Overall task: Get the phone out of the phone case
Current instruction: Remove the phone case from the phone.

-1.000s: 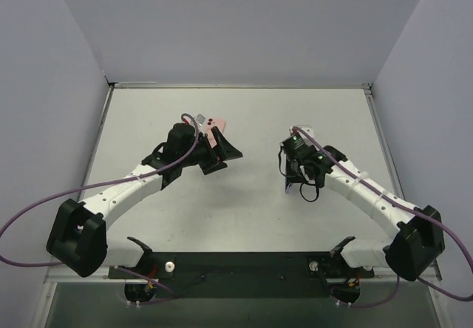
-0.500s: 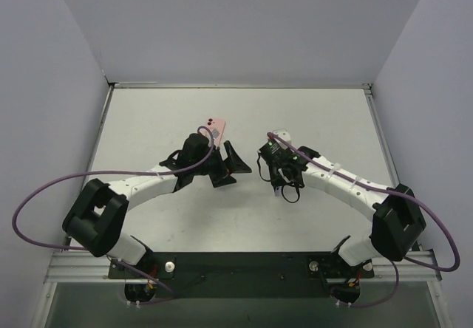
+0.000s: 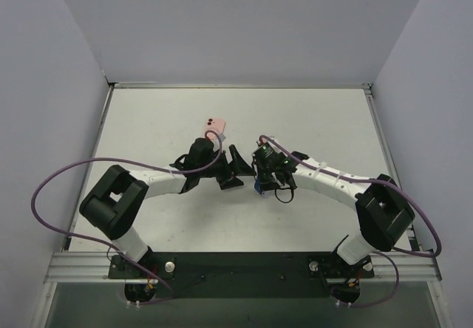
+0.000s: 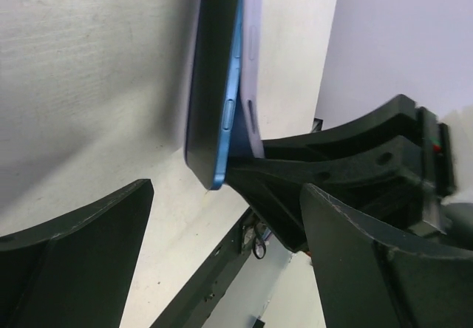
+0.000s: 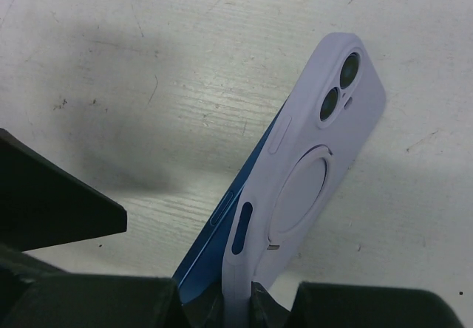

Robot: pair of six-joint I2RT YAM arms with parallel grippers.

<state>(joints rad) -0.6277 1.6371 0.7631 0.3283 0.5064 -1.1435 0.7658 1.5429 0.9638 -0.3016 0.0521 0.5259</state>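
Spreading beneath everything, the white table (image 3: 148, 121) carries both arms, whose ends meet beside the lavender phone case (image 5: 310, 165). The left gripper (image 3: 235, 169) sits just beside the case on its phone side. Its fingers are spread wide and grip nothing, and the case's lower corner lies just ahead of the gap between them. The right gripper (image 5: 236, 302) is pinched tight on the bottom end of the case, whose camera end points away from those fingers. The blue phone (image 5: 211, 250) is partly in the case, with one long edge standing out along the case's side. A pink phone-shaped item (image 3: 214, 127) lies flat on the table, beyond the case and apart from it. A moulded ring marks the case's back.
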